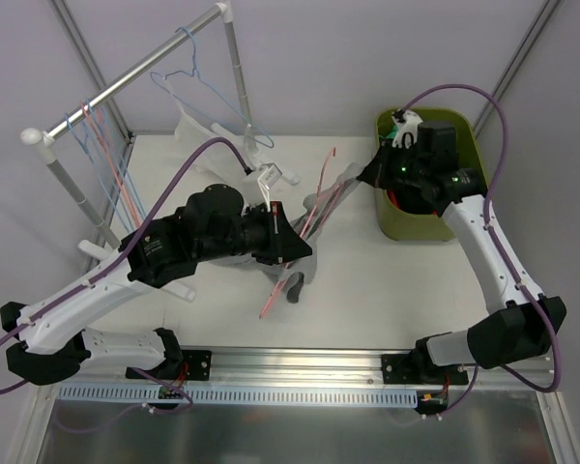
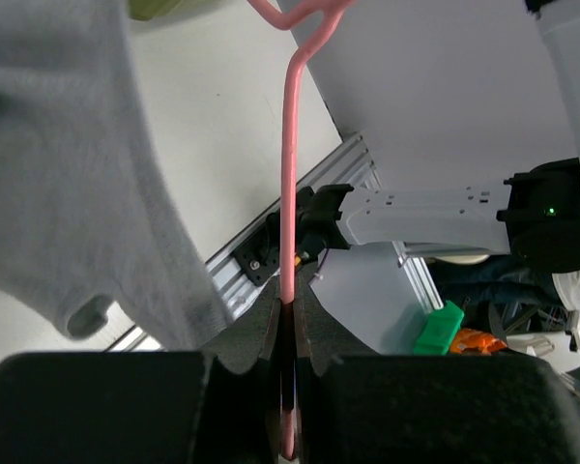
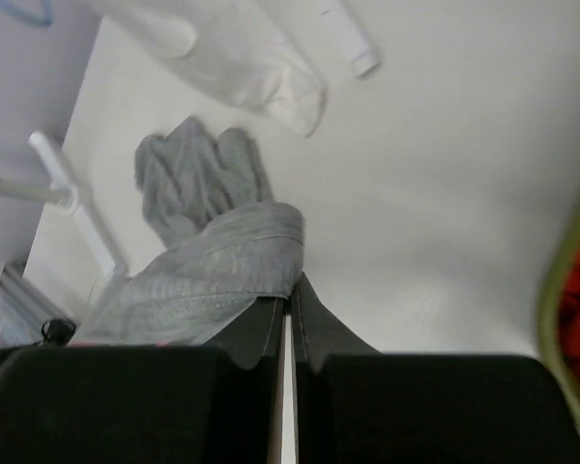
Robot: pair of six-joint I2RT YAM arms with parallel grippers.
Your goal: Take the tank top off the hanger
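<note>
My left gripper [image 1: 304, 251] [image 2: 288, 307] is shut on the straight wire of a pink hanger [image 1: 316, 205] [image 2: 288, 184], holding it above the middle of the table. The grey tank top [image 1: 345, 182] [image 2: 72, 174] [image 3: 208, 266] hangs off the hanger, and part of it droops below my left gripper. Stretched toward the right, one edge of it ends at the fingertips of my right gripper [image 1: 371, 175] [image 3: 290, 290]. That gripper is shut and pinches the fabric edge at its tips.
A green bin [image 1: 467, 143] [image 3: 564, 280] with red cloth inside stands right behind my right gripper. At the back left is a clothes rail [image 1: 126, 82] with blue hangers [image 1: 188, 75] and a white garment [image 1: 199, 128] [image 3: 242, 58]; its white feet reach onto the table.
</note>
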